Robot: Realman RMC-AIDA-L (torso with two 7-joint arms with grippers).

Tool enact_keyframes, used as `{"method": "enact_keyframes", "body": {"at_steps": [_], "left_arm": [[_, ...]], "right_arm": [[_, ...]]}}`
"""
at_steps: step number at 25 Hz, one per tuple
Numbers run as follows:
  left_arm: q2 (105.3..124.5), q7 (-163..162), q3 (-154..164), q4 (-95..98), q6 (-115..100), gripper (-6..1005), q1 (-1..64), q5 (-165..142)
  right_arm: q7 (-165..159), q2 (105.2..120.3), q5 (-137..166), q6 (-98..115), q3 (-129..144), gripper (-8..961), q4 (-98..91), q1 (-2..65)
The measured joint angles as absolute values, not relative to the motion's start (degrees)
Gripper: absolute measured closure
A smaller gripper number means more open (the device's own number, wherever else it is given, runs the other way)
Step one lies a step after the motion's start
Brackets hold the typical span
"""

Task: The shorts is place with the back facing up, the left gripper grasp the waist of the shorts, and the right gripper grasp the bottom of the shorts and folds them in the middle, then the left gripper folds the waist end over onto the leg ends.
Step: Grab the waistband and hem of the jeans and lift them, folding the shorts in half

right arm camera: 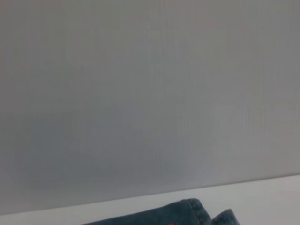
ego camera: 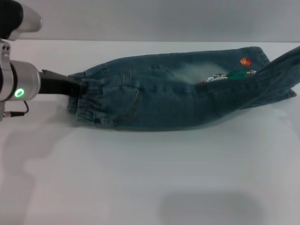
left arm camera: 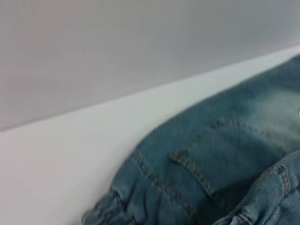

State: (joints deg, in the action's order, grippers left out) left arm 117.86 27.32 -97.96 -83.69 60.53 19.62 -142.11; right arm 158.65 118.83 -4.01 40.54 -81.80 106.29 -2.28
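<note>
The teal denim shorts [ego camera: 159, 98] lie across the white table, folded lengthwise with one half over the other. A back pocket [ego camera: 131, 93] faces up and the cartoon print [ego camera: 232, 72] shows near the right. My left gripper [ego camera: 78, 87], a black claw on the arm with the green light, is at the far left, shut on the ruffled waist [ego camera: 89, 110]. In the left wrist view the waist [left arm camera: 108, 208] and a pocket [left arm camera: 225, 159] fill the lower right. The leg ends [ego camera: 283, 70] rise toward the right edge. A hem [right arm camera: 190, 208] shows in the right wrist view. The right gripper is out of view.
The white table [ego camera: 140, 178] stretches bare in front of the shorts, with a faint shadow [ego camera: 211, 206] near its front. A plain grey wall [right arm camera: 150, 93] stands behind the table's far edge.
</note>
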Motion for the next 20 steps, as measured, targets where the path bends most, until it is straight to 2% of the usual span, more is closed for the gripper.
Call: {"method": "enact_keyframes", "body": {"at_steps": [20], "left_arm": [[117.85,29.9,-100.1,-81.3,53.1,913,21.3,-137.2]], "right_arm": [[158.7,118.73,-3.9,38.2,-87.2,947,102.4,0.3]]}}
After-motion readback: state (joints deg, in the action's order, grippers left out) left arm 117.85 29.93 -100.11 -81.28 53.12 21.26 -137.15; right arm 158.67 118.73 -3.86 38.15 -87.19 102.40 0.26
